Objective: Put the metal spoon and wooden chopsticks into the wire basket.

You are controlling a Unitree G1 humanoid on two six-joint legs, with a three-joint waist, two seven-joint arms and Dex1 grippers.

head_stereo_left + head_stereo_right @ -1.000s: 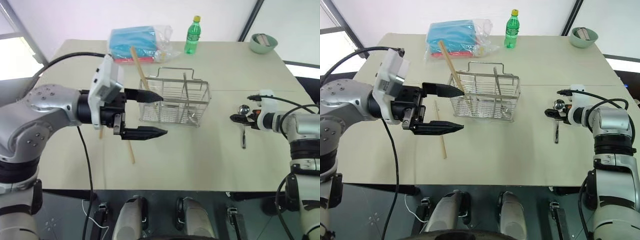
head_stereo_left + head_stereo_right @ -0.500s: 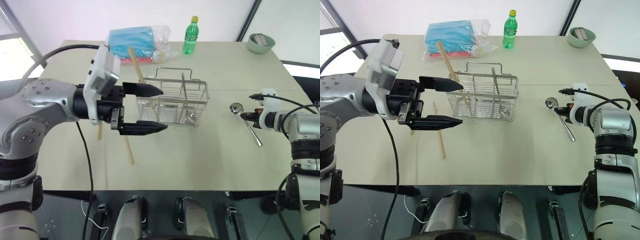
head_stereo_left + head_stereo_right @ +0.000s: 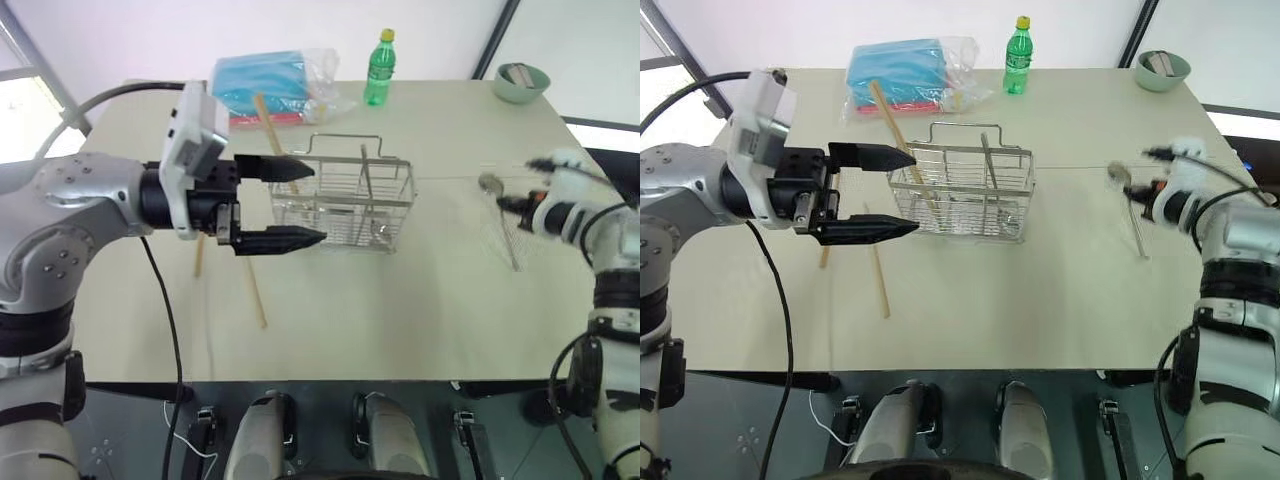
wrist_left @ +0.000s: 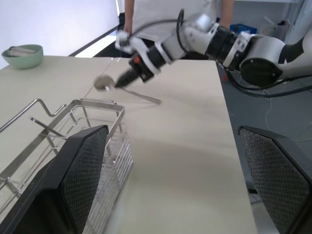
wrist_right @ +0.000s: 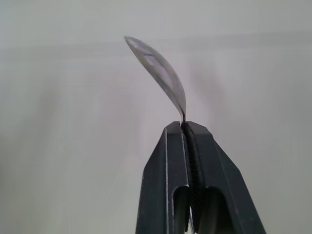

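The surface [image 3: 1040,260] is a plain pale beige. On it, the wire basket [image 3: 960,195] is a silver grid, and the wooden chopsticks [image 3: 880,288] are light brown. The metal spoon [image 5: 161,73] is shiny silver, its bowl mirror-grey. Both the left pincer [image 3: 885,190] and the right pincer [image 5: 187,126] have black fingers; the left fingers' pads [image 4: 90,170] carry a fine mesh pattern. The bottle [image 3: 1017,57] is green with a yellow cap, the bowl [image 3: 1164,72] pale green, and the clear bag [image 3: 905,75] holds blue and red.
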